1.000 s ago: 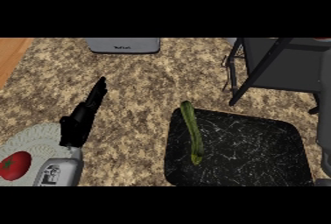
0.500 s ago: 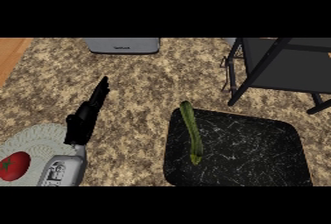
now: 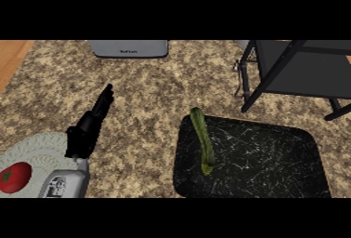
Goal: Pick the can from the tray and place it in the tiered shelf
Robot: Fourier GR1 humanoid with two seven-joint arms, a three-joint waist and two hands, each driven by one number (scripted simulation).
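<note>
Head view, steeply down onto a speckled beige-and-brown counter [image 3: 158, 88]. The can named in the task cannot be made out anywhere in this view. The black marbled tray [image 3: 274, 162] occupies the near right; its near edge is cut off by the lower limit of the view. What lies on it is a long, thin green object [image 3: 203, 144], running from the tray's far-left rim toward its middle, slightly curved, paler at its near tip; what it is cannot be told.

The tiered shelf [image 3: 302, 69], a dark frame with a grey panel, stands at the far right just beyond the tray; its top and right side are cut off, and only slanted legs and one flat level show. A small grey fitting at its left leg is too small to identify.

The left hand [image 3: 87, 128] enters from the near left on a grey forearm [image 3: 65, 183], seen edge-on, its fingers straight and pressed together, pointing far and slightly right; it holds nothing. Its lower part overlaps the rim of a pale round plate [image 3: 34, 148], which is cut off at the left and near edges and carries a red tomato [image 3: 14, 177]. The right hand does not show.

A grey appliance [image 3: 129, 48] sits at the far edge, mostly cut off. A strip of wooden surface [image 3: 10, 58] borders the counter at the far left. Open counter lies between the left hand and the tray, and from there to the far edge.
</note>
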